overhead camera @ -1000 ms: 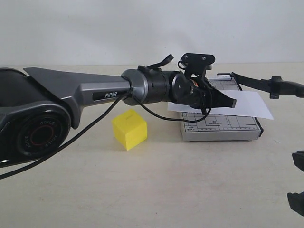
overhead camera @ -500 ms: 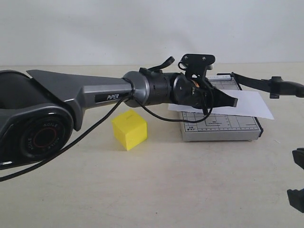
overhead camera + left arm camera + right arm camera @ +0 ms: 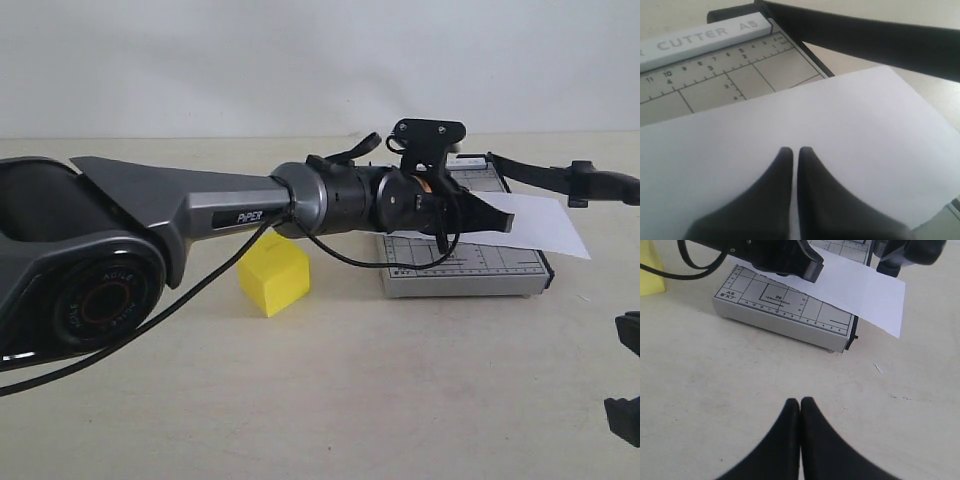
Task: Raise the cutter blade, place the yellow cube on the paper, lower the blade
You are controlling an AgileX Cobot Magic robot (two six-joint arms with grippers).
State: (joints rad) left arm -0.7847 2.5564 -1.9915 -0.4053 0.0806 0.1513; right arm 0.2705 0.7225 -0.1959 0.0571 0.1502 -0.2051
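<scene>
My left gripper (image 3: pixel 791 150), fingers closed together, presses on the paper (image 3: pixel 540 222) on the board (image 3: pixel 465 272), centre right. Blade (image 3: pixel 535 172) raised, upper right. Cube (image 3: pixel 272 272) on the table (image 3: pixel 400 380), centre left. My right gripper (image 3: pixel 800 401) is closed, empty.

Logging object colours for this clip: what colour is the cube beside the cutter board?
The cube is bright yellow, clearest in the exterior view.
</scene>
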